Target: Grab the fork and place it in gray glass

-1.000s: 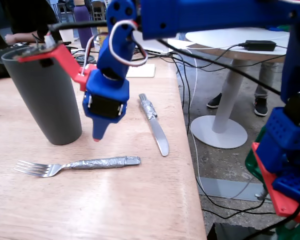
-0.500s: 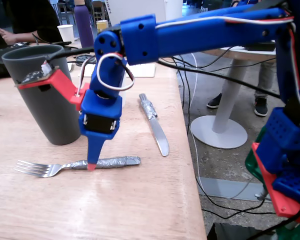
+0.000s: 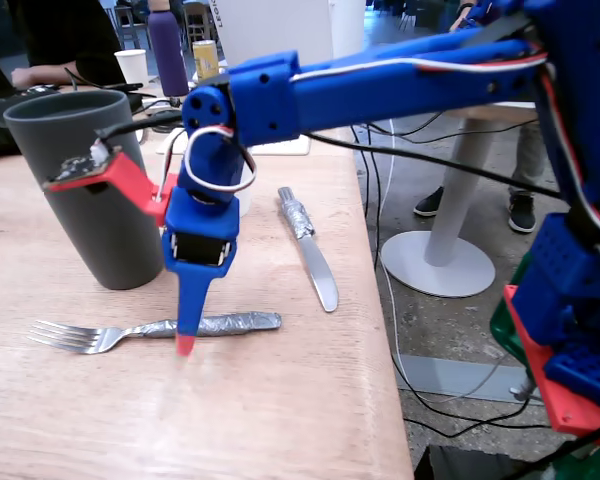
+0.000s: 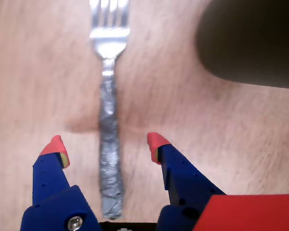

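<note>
Your end effector (image 4: 106, 144) is spread wide, straddling the fork (image 4: 109, 159) lying flat on the desk (image 3: 280, 400) near the gray glass (image 3: 85, 190). Close too high (the taped handle looks slippery) and you may pinch air or flick it aside.

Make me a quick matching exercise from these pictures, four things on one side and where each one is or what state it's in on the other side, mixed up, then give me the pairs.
Things:
1. fork
2. gray glass
3. table knife
4. gripper

States or places:
A. standing upright on the table, empty-handed arm beside it
B. open, one fingertip on each side of a taped handle
C. lying flat between the fingertips, not yet clamped
D. lying near the table's right edge in the fixed view

Pairs: 1-C, 2-A, 3-D, 4-B
</note>
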### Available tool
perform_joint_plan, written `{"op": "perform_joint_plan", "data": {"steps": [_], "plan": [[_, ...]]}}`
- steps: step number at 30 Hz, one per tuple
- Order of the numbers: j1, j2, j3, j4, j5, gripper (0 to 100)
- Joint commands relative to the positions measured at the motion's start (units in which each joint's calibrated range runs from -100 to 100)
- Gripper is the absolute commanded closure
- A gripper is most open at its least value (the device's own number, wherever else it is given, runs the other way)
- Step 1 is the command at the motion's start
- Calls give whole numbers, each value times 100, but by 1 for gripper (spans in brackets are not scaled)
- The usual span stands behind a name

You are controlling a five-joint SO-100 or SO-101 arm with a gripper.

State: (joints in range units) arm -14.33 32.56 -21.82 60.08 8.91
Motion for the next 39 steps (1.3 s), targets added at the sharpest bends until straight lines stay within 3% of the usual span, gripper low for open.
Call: {"op": "perform_joint_plan", "data": {"steps": [1, 25, 27, 30, 31, 39], "plan": [[434, 132, -616, -72, 24, 63], [113, 458, -711, 773, 24, 64], [113, 458, -701, 757, 24, 71], [113, 544, -692, 757, 39, 97], [113, 544, -692, 782, 103, 100], [-141, 552, -616, 790, 342, 100]]}}
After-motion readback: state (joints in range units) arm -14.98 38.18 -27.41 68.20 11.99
